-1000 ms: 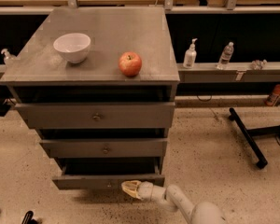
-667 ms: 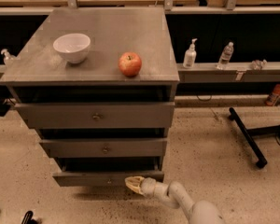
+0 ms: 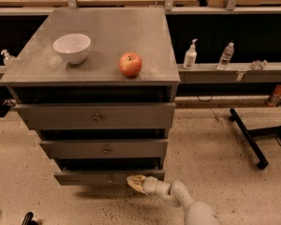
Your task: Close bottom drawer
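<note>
One arm (image 3: 180,197) reaches in from the lower right, low over the floor (image 3: 215,144). Its gripper (image 3: 136,183) sits against the front of the bottom drawer (image 3: 86,177), right of the middle and at the lower edge. It appears to touch the panel and holds nothing. It is closed.

Nothing lies between the gripper and the drawer. On the cabinet (image 3: 107,29) top stand a white bowl (image 3: 72,48) at the left and a red apple (image 3: 130,64) near the front edge, well apart from each other. To the right, a ledge (image 3: 253,74) carries a pump bottle (image 3: 190,55) and a water bottle (image 3: 226,56). A black stand leg (image 3: 246,137) lies on the floor further right, well clear of the arm.

The bottom drawer is the lowest and slimmest of the three grey fronts, under the middle drawer (image 3: 104,149) and the top drawer (image 3: 96,116). It stands a little out from the cabinet, with a dark gap above its front. Its left end juts slightly past the frame above.
</note>
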`<state>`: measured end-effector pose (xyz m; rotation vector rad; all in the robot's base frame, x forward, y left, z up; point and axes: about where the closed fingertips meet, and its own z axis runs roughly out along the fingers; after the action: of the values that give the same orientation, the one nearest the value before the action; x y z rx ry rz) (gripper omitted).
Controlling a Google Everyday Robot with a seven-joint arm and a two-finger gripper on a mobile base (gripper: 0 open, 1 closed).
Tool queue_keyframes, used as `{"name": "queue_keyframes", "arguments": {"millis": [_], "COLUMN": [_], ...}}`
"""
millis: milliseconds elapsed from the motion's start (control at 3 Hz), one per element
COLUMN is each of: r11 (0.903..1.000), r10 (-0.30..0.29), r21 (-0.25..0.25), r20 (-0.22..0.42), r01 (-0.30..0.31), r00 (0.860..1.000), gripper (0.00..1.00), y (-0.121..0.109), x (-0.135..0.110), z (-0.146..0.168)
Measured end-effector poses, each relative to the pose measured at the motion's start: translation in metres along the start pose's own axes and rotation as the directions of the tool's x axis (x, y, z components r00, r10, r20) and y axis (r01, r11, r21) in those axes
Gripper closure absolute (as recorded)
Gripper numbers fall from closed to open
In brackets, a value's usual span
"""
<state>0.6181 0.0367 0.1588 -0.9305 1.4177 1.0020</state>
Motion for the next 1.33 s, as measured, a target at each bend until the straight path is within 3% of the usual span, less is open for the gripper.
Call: {"name": "queue_keyframes", "arguments": {"millis": [333,1333], "r11": [1.0,0.9992], "r10": [0.0,-0.039], "r21": [0.0,0.0], "r20": [0.0,0.016], "r01": [0.0,0.039], "r00": [1.0,0.999], "gripper": [1.0,1.0], "y": [0.002,-0.024], "x": [0.0,-0.006], "z": [-0.001,-0.006]}}
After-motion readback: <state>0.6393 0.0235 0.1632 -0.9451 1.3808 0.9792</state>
